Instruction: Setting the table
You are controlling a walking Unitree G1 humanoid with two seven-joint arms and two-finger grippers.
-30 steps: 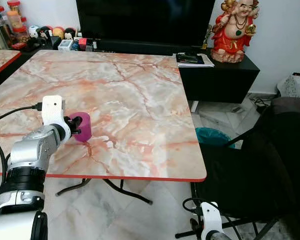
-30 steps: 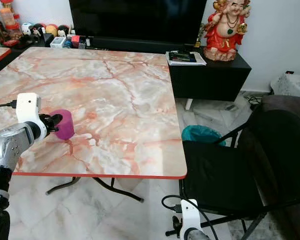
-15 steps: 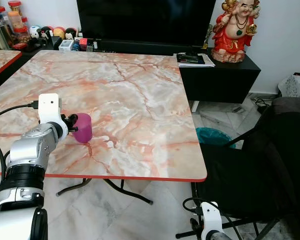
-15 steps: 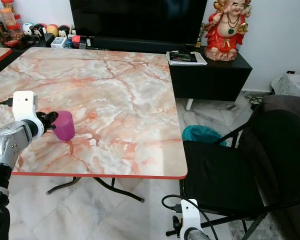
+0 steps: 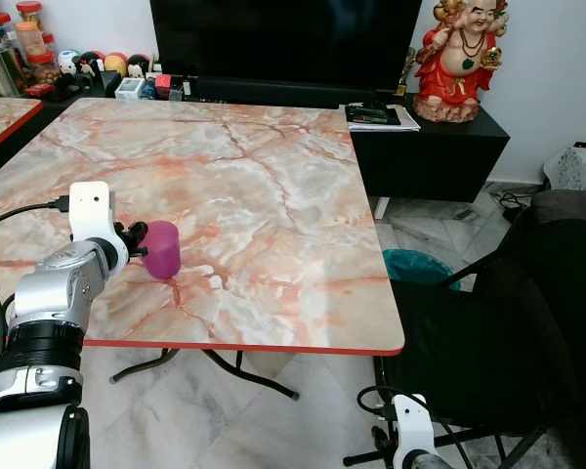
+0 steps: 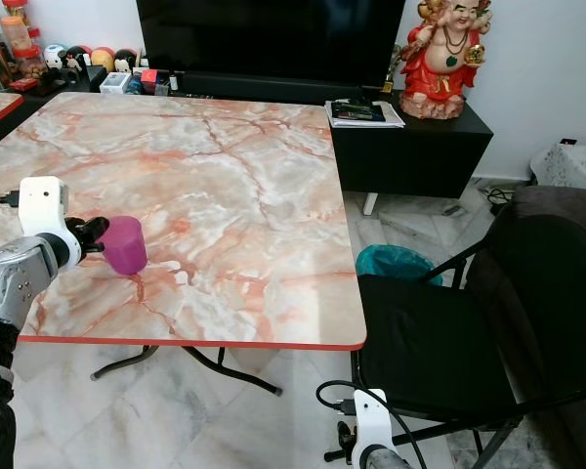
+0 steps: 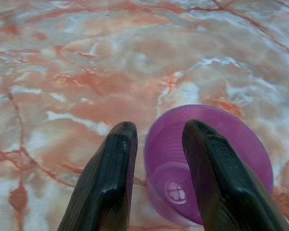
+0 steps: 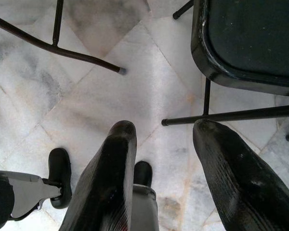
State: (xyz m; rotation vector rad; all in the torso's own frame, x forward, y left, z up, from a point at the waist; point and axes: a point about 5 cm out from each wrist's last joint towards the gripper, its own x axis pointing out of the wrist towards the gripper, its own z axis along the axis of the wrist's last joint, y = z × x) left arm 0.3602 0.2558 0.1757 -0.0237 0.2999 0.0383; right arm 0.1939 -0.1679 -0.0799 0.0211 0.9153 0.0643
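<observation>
— Where was the cup?

— I saw the small purple plastic cup upright on the pink-veined marble tabletop, near its front edge toward the left side. My left gripper had its fingers spread, one outside the rim, the other over the mouth.

— Any room around it?

— Bare marble ran to the far and right edges. My right gripper hung with fingers apart over the tiled floor, beside the black folding chair.

Cup on table, near front-left edge; chair right of table.
</observation>
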